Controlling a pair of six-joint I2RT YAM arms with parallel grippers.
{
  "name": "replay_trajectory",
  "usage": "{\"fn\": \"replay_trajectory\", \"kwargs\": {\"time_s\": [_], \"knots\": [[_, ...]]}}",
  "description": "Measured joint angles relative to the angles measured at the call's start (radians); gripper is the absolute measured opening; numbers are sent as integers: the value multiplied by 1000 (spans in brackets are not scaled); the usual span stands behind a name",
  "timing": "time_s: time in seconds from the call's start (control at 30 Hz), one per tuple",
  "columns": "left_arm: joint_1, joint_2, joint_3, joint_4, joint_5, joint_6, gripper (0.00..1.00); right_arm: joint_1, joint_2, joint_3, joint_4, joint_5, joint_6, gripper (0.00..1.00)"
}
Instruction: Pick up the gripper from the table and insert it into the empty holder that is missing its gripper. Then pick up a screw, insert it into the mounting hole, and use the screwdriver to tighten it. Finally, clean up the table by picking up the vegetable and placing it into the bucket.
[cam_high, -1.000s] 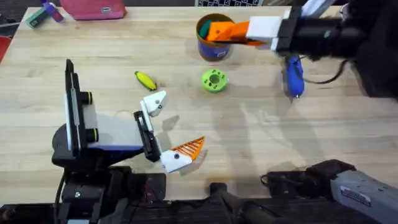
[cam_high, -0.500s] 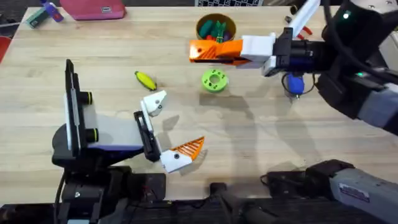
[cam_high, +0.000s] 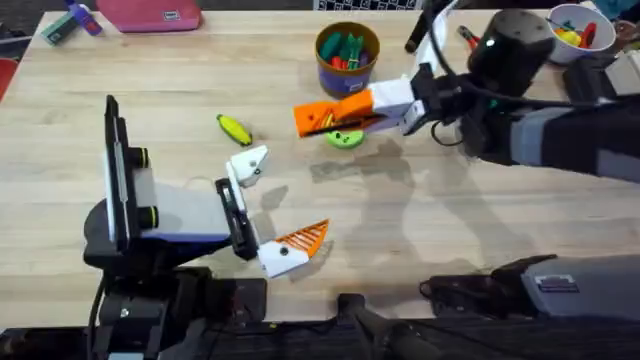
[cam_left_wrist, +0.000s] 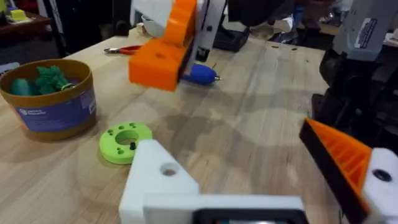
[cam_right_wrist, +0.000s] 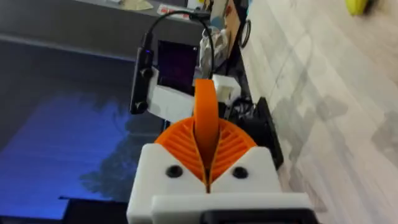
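Note:
My right gripper (cam_high: 325, 117) hangs over the table's middle, just above the green disc (cam_high: 347, 138). It is shut on the orange gripper (cam_right_wrist: 206, 115), which stands up between its ribbed pads. My left gripper (cam_high: 275, 203) lies open near the front. One finger is the bare white holder (cam_high: 248, 165) (cam_left_wrist: 160, 180) with an open screw hole; the other finger carries an orange pad (cam_high: 305, 238). The yellow vegetable (cam_high: 234, 128) lies left of the disc. The bucket (cam_high: 347, 55) stands at the back. The blue screwdriver (cam_left_wrist: 200, 74) lies beyond the right gripper in the left wrist view.
The bucket holds green and orange toy vegetables. A white bowl (cam_high: 575, 25) sits at the back right and red pliers (cam_left_wrist: 124, 50) lie near it. A pink pouch (cam_high: 150, 12) is at the back left. Bare wood lies between the two grippers.
My right arm has swung left and nearer, carrying the orange gripper from over the bucket to above the green disc. The arm now covers the screwdriver in the overhead view. The left arm has not moved.

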Motion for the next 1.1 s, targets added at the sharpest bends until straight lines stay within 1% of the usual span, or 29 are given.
{"fn": "replay_trajectory", "kwargs": {"time_s": [0.2,0.37,0.5,0.67,0.9,1.1], "knots": [[0,0,0,0,0,0,985,6,86,-2,3,-84,12,9],[0,0,0,0,0,0,986,44,120,-2,4,-112,-23,9],[0,0,0,0,0,0,986,76,147,-2,5,-105,-76,9],[0,0,0,0,0,0,986,105,185,-2,3,-84,-107,9],[0,0,0,0,0,0,986,178,188,1,4,-61,-136,9],[0,0,0,0,0,0,986,186,188,22,3,-59,-136,9]]}}
